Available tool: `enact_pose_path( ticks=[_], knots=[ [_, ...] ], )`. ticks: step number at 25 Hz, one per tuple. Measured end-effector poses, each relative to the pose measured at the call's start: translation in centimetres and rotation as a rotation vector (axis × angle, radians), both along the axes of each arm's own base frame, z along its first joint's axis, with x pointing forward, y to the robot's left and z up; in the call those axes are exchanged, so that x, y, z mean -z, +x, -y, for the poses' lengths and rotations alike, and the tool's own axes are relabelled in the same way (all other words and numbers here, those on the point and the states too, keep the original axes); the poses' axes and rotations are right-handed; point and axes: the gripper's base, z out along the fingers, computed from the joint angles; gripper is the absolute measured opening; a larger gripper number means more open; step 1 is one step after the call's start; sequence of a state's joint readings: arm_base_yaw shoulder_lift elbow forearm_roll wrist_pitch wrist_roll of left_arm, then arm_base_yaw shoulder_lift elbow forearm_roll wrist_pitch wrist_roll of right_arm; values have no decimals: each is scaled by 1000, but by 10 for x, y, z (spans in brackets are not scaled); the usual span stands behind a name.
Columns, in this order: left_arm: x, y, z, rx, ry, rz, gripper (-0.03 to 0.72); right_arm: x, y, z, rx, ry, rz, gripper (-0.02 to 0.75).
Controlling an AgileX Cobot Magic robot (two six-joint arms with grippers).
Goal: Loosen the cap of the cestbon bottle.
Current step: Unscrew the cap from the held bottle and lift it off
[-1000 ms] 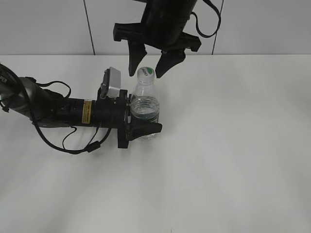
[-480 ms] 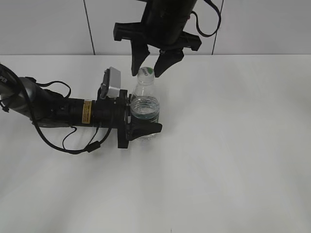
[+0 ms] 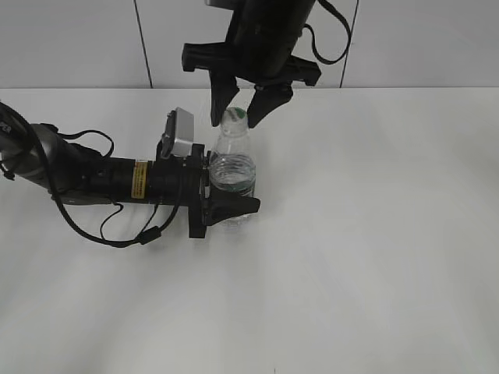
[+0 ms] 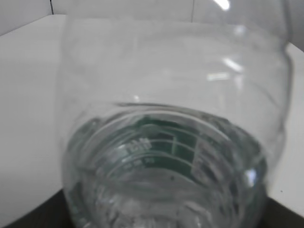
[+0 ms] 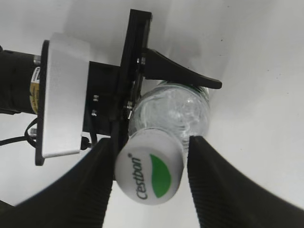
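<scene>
The right gripper (image 5: pixel 148 178) hangs over the bottle with its two ribbed fingers (image 5: pixel 97 190) standing on either side of the cap (image 5: pixel 149 177); the near finger looks to touch the cap's edge while a thin gap shows at the other, so whether the cap is truly pinched I cannot tell. Below it, the left gripper (image 3: pixel 226 191) comes in level from the side and its jaws are clamped on the body of the cestbon bottle (image 3: pixel 232 167), at about the height of the green label band, holding it fast on the white table (image 3: pixel 374 234). The bottle stands upright left of the table's middle, its long axis vertical and the cap pointing straight up into the right gripper; the cap's printed face with the green mark looks up at the wrist camera. The step in hand appears to be seating the grip on the cap, ahead of any turn. The next move likely calls for closing firmly on the cap, centred so neither finger slips off its rim, then twisting about the bottle's vertical axis while the left hold resists.
</scene>
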State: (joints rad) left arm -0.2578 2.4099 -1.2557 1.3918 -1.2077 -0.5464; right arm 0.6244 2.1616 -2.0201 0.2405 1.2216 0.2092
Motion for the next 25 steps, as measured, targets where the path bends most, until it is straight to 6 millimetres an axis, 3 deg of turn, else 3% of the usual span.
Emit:
enact_pose_path(
  ticks=[25],
  knots=[
    [0,0,0,0,0,0,410,-3,1,0,-13,4,12,385]
  ],
)
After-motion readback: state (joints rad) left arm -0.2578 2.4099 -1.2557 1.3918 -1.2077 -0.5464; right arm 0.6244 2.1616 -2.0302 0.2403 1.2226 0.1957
